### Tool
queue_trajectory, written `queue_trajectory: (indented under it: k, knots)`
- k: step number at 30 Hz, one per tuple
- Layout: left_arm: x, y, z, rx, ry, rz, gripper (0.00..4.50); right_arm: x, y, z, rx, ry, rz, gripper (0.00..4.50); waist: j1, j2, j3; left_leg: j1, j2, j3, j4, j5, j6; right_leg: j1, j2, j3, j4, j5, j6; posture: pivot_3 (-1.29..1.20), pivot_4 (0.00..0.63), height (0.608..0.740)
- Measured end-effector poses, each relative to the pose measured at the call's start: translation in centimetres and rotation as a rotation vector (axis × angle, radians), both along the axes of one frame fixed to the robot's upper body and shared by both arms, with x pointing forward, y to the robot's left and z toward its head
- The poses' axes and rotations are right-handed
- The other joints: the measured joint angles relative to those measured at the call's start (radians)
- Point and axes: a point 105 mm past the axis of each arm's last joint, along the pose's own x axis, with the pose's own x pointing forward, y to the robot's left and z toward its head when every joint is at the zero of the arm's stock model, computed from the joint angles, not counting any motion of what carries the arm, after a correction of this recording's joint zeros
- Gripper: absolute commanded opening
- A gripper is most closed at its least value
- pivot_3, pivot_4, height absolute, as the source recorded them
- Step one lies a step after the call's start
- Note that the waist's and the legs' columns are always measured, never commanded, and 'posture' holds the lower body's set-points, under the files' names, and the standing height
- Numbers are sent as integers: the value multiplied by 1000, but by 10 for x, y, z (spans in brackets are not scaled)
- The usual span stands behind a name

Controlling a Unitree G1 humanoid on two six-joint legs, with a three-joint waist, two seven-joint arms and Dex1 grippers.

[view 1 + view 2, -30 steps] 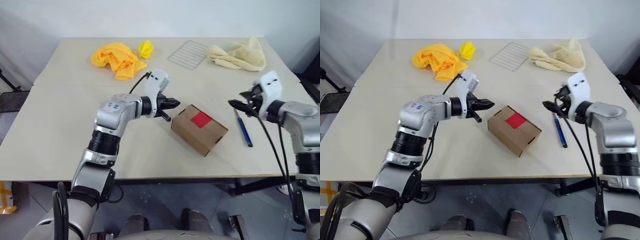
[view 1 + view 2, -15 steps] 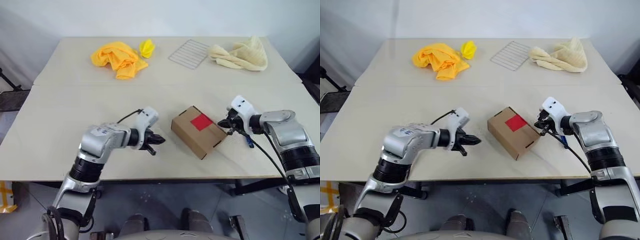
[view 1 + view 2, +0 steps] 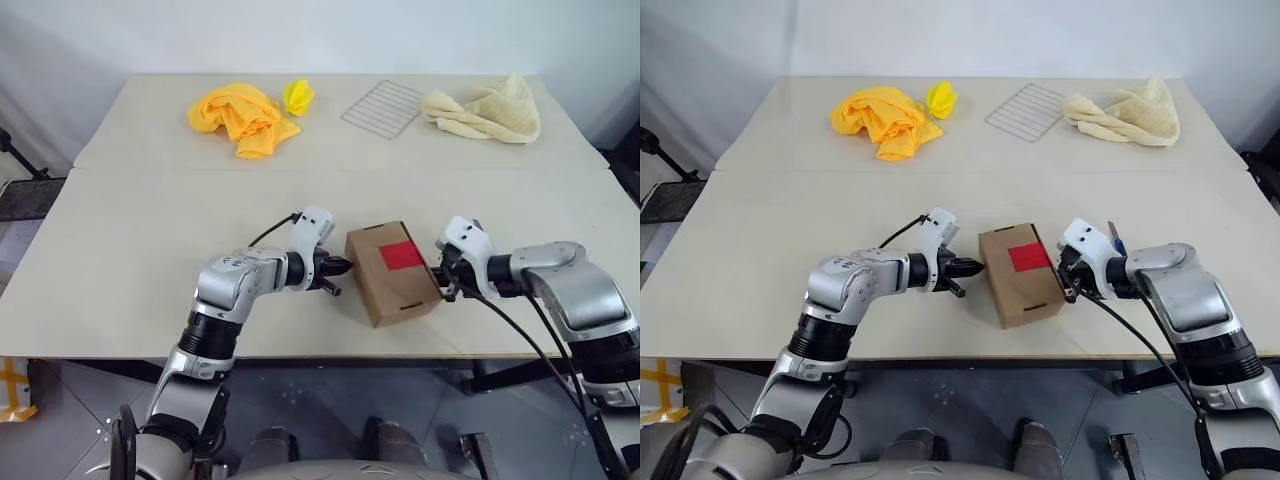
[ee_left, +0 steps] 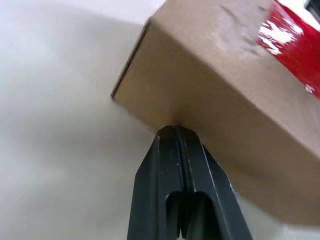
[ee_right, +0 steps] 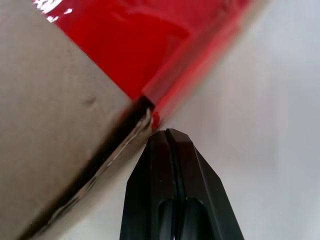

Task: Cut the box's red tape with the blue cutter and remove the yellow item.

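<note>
The brown cardboard box (image 3: 385, 290) lies near the table's front edge, with the square of red tape (image 3: 402, 256) on its top. My left gripper (image 3: 343, 266) is shut and its tips press against the box's left side; in the left wrist view the fingertips (image 4: 175, 131) meet a lower edge of the box (image 4: 215, 95). My right gripper (image 3: 442, 284) is shut too, its tips at the box's right side, just below the tape's edge (image 5: 150, 50). A sliver of the blue cutter (image 3: 1114, 238) shows behind the right wrist. The yellow item is in plain sight.
At the back of the table lie an orange-yellow cloth (image 3: 240, 117), a small yellow crumpled scrap (image 3: 296, 96), a wire rack (image 3: 382, 107) and a cream towel (image 3: 487, 107). The table's front edge (image 3: 320, 355) runs close below the box.
Both arms came down and in to the box's two sides. The right gripper shut. The box has turned, so its long sides now run more nearly front to back.
</note>
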Motion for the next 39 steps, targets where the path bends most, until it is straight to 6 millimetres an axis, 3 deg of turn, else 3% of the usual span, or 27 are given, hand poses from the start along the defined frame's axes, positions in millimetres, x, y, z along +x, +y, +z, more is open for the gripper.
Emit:
queue_trajectory:
  k: [20, 26, 29, 32, 36, 39]
  knots:
    - [27, -13, -1, 22, -55, -22, 0, 16, -9, 3, -28, -77, -124, 17, -2, 0, 0, 0, 0, 1, 0, 0, 0, 0, 0, 0, 0, 0, 0, 0, 150, 740]
    - [37, 7, 10, 11, -114, 39, 0, 24, -42, 11, -96, -133, -254, 17, -2, 0, 0, 0, 0, 1, 0, 0, 0, 0, 0, 0, 0, 0, 0, 0, 150, 740]
    - [43, 21, 22, -18, -150, 81, 0, 27, -60, 26, -87, -194, -338, 581, -2, 0, 0, 0, 0, 1, 0, 0, 0, -1, 0, 0, 0, 0, 0, 0, 150, 740]
    - [40, 26, 45, -63, -209, 61, 0, 23, -70, 48, -15, -235, -399, 1544, 0, 0, 0, -1, 0, 1, 0, 0, 0, -1, 0, 0, 0, 0, 0, 0, 150, 740]
    - [21, 1, 78, -116, -261, -107, 0, 6, -51, 80, 97, -252, -368, 2837, 1, 0, 0, -1, 0, 1, 0, 0, 0, -1, 0, 0, 0, 0, 0, 0, 150, 740]
    - [7, -17, 88, -120, -278, -221, 0, -5, -39, 87, 122, -226, -350, 3900, 0, 0, 0, 0, 0, 1, 0, 0, 0, 0, 0, 0, 0, 0, 0, 0, 150, 740]
